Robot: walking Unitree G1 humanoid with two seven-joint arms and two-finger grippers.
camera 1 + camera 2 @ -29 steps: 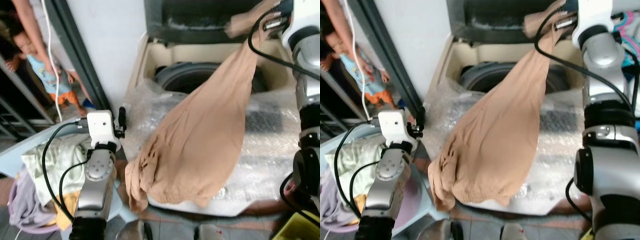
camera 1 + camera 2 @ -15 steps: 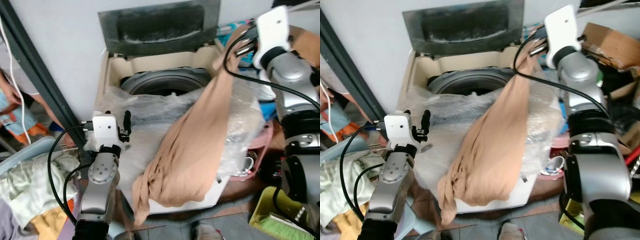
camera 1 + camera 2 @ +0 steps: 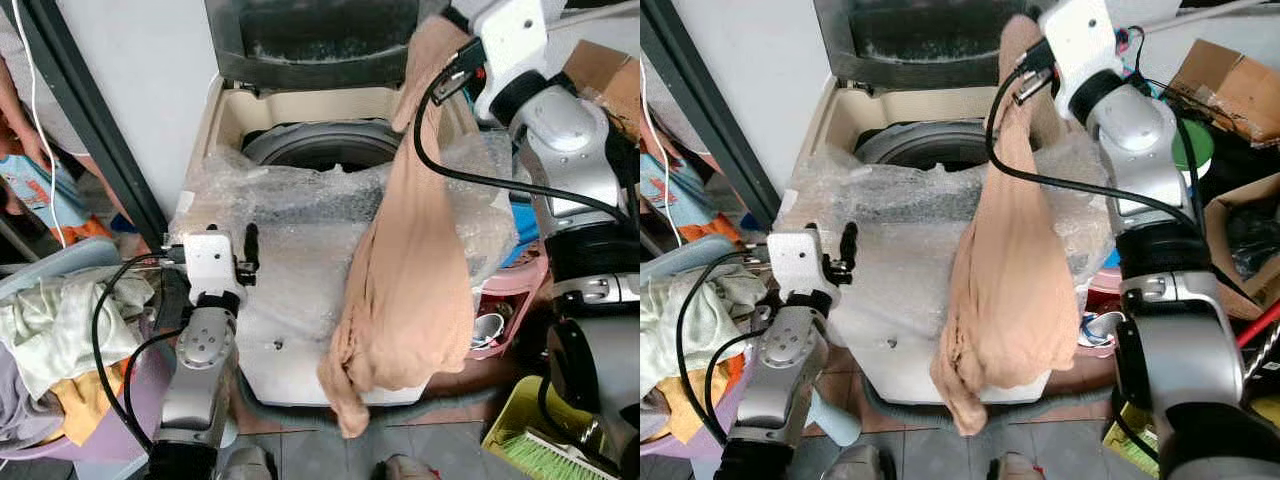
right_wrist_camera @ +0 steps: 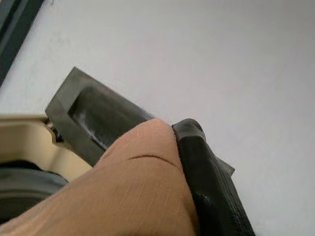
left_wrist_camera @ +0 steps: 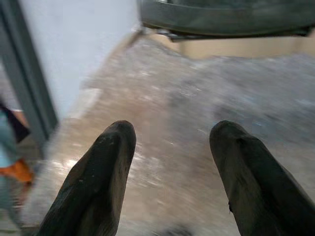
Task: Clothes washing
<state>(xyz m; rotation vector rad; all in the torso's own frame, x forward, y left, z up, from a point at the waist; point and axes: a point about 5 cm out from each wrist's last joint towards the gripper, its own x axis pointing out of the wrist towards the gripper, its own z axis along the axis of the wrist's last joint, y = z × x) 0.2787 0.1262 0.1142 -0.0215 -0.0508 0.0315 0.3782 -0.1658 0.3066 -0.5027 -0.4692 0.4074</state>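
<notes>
Right gripper (image 4: 172,162): clamped on tan garment (image 3: 410,290), hanging at 3 o'clock over washer (image 3: 300,300). Left gripper (image 5: 170,162): fingers apart, empty.

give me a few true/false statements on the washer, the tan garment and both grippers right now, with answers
1. The right gripper is shut on the tan garment. True.
2. The washing machine has its lid closed. False: the lid stands up and the drum is exposed.
3. The left gripper holds a sock. False: its fingers are apart and hold nothing, above the bubble wrap.
4. The garment hangs down past the machine's front edge. True.
5. The laundry basket on the robot's left holds clothes. True.
</notes>
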